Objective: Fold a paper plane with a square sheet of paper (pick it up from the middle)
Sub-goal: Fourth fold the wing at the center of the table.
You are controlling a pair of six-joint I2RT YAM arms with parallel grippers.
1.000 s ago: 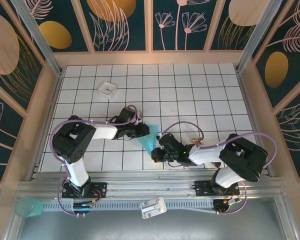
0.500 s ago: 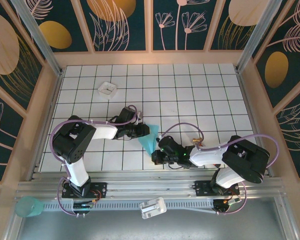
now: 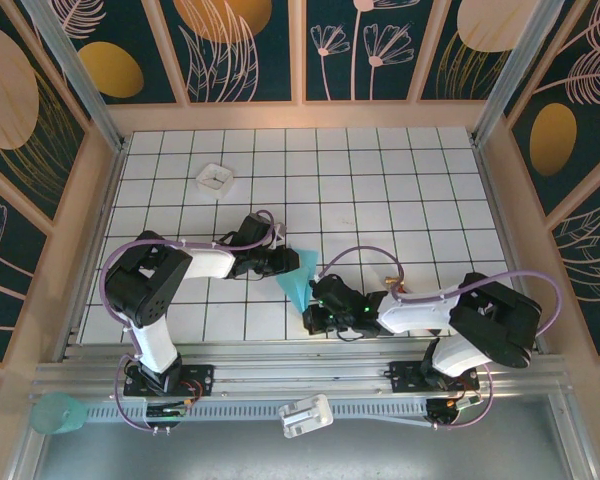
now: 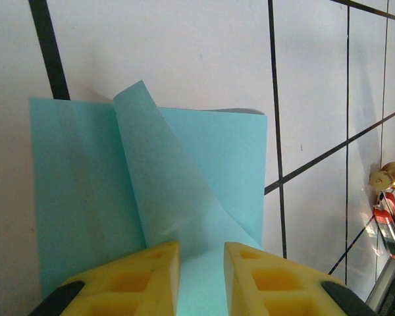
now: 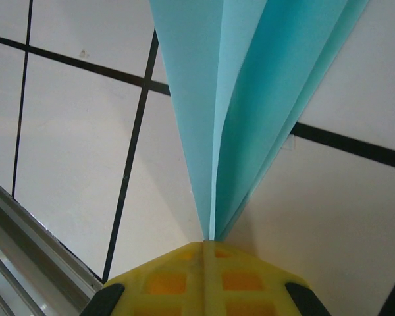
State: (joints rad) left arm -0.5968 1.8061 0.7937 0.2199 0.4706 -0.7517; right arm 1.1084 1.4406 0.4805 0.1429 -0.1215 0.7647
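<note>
Got the plane point(image 3: 296, 281) on the surface point(image 3: 380, 200), near edge, pinched at the tip by the closed right pincer point(image 5: 207, 245) - wide end under the barely open left pincer point(image 4: 201, 253).

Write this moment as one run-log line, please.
plane: folded narrow, one flap raised | right gripper: shut on its pointed end | left gripper: jaws apart at its wide end

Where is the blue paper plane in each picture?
Top external: paper plane just below the centre.
Left wrist: middle and left, above the left gripper.
Right wrist: top middle, narrowing down into the right gripper.
Shared landmark: the table's black grid lines.
</note>
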